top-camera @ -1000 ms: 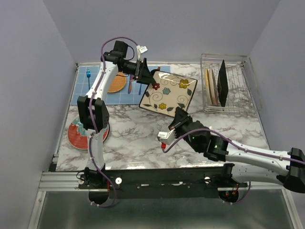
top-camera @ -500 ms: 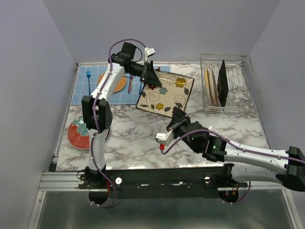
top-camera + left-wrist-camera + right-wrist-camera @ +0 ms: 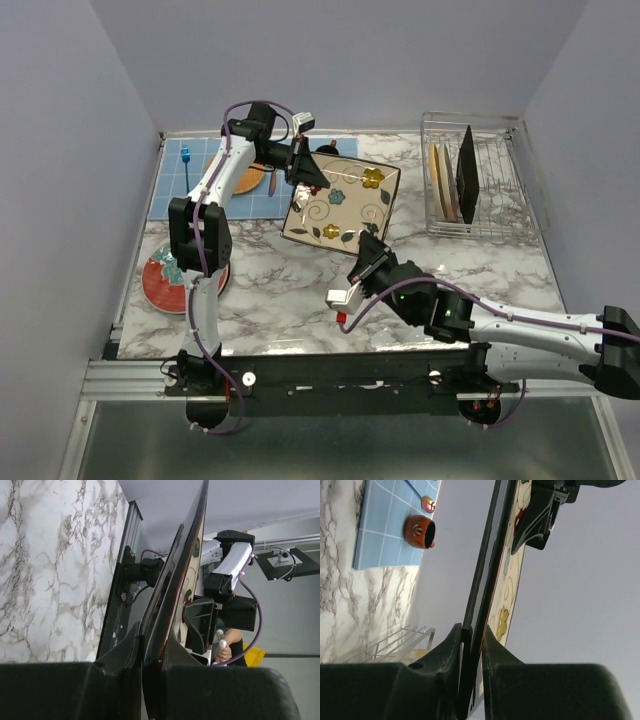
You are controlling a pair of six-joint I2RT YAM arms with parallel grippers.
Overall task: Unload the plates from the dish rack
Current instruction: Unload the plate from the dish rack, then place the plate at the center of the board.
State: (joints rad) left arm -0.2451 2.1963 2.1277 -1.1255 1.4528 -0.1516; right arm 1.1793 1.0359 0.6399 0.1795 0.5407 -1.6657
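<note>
The square cream floral plate (image 3: 342,205) hangs tilted above the middle of the table, held by both arms. My left gripper (image 3: 311,177) is shut on its far left edge, and the left wrist view shows that edge (image 3: 176,575) pinched between the fingers (image 3: 124,650). My right gripper (image 3: 370,248) is shut on the near right edge (image 3: 492,565). The dish rack (image 3: 500,200) stands at the back right with pale round plates (image 3: 440,182) and a dark square plate (image 3: 466,170) upright in it. A red plate with a teal centre (image 3: 160,283) lies flat at the left.
A blue checked mat (image 3: 200,195) at the back left carries an orange woven disc (image 3: 246,180) and a blue utensil (image 3: 185,160). A brown cup (image 3: 419,531) stands on the mat's far end. Walls close in the table on three sides.
My left gripper has come onto the floral plate's far left edge and shut on it. The plate has shifted a little left and nearer, still in the right gripper.
</note>
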